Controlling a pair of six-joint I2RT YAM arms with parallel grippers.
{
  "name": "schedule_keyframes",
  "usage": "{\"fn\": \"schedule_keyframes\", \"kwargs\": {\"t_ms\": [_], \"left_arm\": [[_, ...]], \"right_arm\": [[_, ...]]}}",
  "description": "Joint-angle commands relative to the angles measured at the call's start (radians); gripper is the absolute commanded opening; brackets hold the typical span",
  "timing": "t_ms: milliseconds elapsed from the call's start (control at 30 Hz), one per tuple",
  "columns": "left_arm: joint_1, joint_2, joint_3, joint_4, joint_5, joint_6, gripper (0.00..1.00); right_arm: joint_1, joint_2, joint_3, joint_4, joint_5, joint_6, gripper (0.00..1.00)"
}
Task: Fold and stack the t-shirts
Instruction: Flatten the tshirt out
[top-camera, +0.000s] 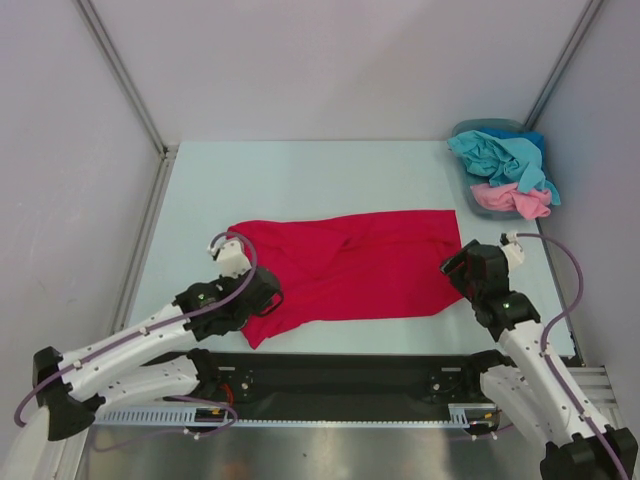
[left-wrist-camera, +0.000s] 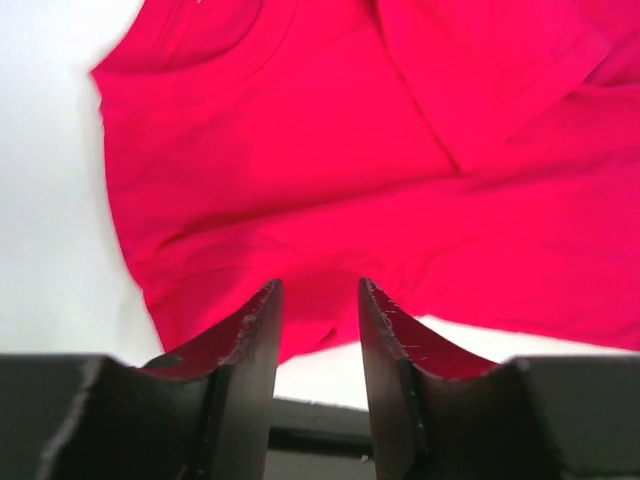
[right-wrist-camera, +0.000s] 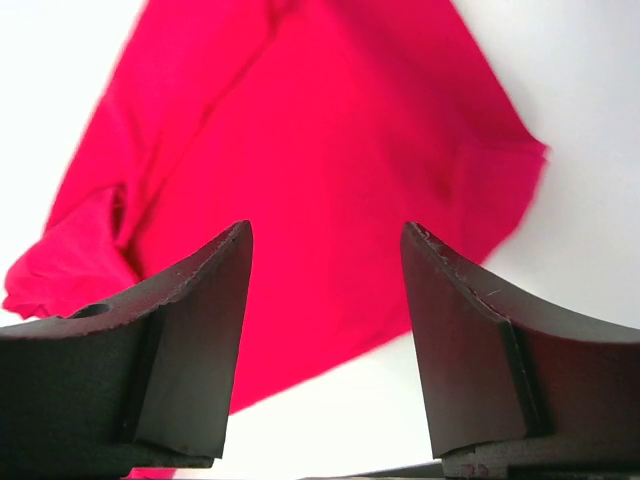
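Shirt (top-camera: 350, 265), red, lies spread out; left hand (left-wrist-camera: 318, 287) and right hand (right-wrist-camera: 326, 230) both gape, apparently empty.

The top camera sits high above the near side, looking forward and down over the whole tabletop (top-camera: 300, 170). The left wrist camera rides just behind the left claw (left-wrist-camera: 318, 285), facing out along its fingers (left-wrist-camera: 250, 350) — very near the red shirt (left-wrist-camera: 350, 150), seeing only its left part and a strip of tabletop. The right wrist camera looks past the right claw (right-wrist-camera: 326, 228) the same way, close over the shirt's right end. All three views share the shirt.
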Motion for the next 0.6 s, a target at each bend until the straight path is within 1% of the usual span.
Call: {"fn": "schedule_keyframes", "kwargs": {"t_ms": [0,67,100,133,167,200,233,267,300,367,433,500,567], "left_arm": [[-0.006,0.049,0.068,0.149,-0.099,0.119,0.43],[-0.006,0.074,0.070,0.211,-0.123,0.172,0.47],[-0.006,0.095,0.067,0.292,-0.126,0.234,0.48],[-0.005,0.105,0.064,0.329,-0.131,0.261,0.48],[-0.005,0.114,0.054,0.408,-0.138,0.287,0.54],[-0.003,0.128,0.044,0.456,-0.137,0.345,0.56],[0.008,0.139,0.018,0.511,-0.129,0.382,0.58],[0.018,0.149,0.002,0.624,-0.114,0.417,0.61],[0.031,0.177,-0.010,0.675,-0.068,0.475,0.61],[0.083,0.214,-0.038,0.790,-0.012,0.523,0.62],[0.139,0.278,-0.041,0.832,0.067,0.531,0.62],[0.164,0.319,-0.047,0.891,0.117,0.542,0.62],[0.183,0.370,-0.045,0.917,0.136,0.548,0.62]], "right_arm": [[0.005,0.041,0.047,0.151,-0.015,-0.061,0.65],[0.005,0.061,0.051,0.176,-0.019,-0.063,0.65],[0.005,0.059,0.049,0.209,-0.021,-0.075,0.65],[0.007,0.051,0.043,0.232,-0.021,-0.082,0.65],[0.007,0.033,0.023,0.261,-0.024,-0.095,0.65],[0.007,0.021,0.011,0.332,-0.025,-0.121,0.65],[0.005,0.013,-0.006,0.367,-0.030,-0.136,0.66],[0.001,0.013,-0.026,0.401,-0.036,-0.150,0.66],[-0.016,0.019,-0.034,0.457,-0.042,-0.168,0.66],[-0.041,0.051,-0.048,0.505,-0.084,-0.175,0.66],[-0.093,0.091,-0.054,0.573,-0.135,-0.168,0.66],[-0.146,0.155,-0.054,0.610,-0.172,-0.158,0.66],[-0.174,0.191,-0.055,0.628,-0.202,-0.153,0.66]]}}
